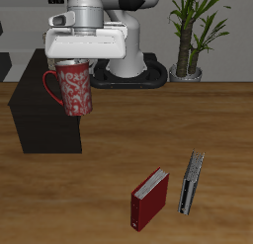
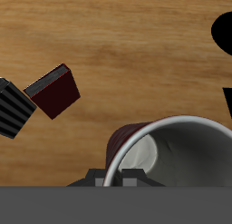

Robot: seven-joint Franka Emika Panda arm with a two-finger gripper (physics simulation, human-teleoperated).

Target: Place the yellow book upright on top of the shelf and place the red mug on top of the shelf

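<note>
The red mug (image 1: 72, 89) hangs upright in the air, handle turned away from the robot's base side, with my gripper (image 1: 75, 60) shut on its rim. It hovers in front of the shelf (image 1: 40, 124), a dark box at the table's side, about level with the shelf's upper part. From the wrist the mug (image 2: 172, 155) shows as a pale rim with a pale grey inside, right under my gripper (image 2: 118, 179). The yellow book is out of view.
A red book (image 1: 149, 199) (image 2: 54, 90) and a grey book (image 1: 191, 183) (image 2: 11, 108) stand near the table's front edge. The robot's white base (image 1: 133, 60) and a potted plant (image 1: 193, 36) are at the back.
</note>
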